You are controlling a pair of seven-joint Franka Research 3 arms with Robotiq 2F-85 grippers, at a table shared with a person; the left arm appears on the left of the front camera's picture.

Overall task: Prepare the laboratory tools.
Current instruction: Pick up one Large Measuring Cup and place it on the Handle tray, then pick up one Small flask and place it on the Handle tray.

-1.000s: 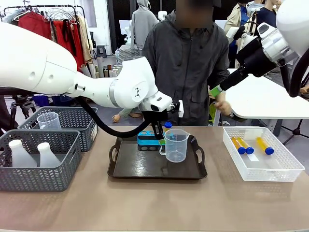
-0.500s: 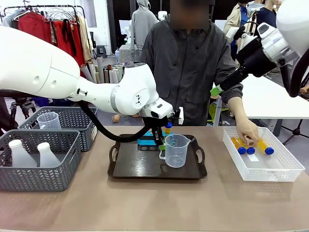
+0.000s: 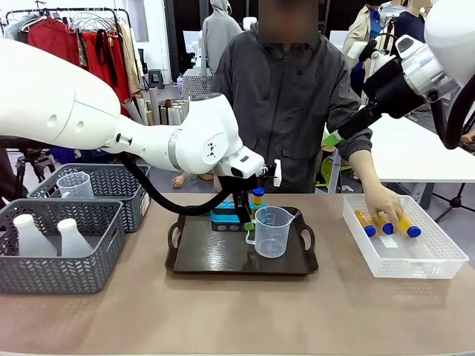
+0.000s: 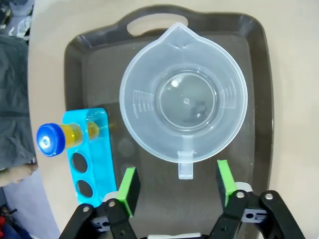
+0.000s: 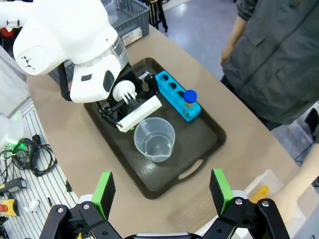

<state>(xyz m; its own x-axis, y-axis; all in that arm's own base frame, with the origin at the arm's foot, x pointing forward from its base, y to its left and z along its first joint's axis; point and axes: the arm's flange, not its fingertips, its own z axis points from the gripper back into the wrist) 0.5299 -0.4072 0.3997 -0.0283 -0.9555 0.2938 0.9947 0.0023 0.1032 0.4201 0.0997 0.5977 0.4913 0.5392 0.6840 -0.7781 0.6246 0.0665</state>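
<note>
The graduation marks and figures on the measuring beaker (image 4: 185,99) are too faint to read.

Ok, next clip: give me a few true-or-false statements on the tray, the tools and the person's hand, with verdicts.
1. The measuring beaker stands upright on the dark tray. True.
2. The left tool is clamped on the beaker's handle. False: it is open, clear of the handle on both sides.
3. The blue rack holds one capped test tube, in an end hole. True.
4. The person's hand rests on the tray. False: it is in the white crate, on the test tubes lying there.
5. The right tool holds a test tube. False: it is open and empty.
6. Two white flasks stand in the near grey basket. True.
</note>
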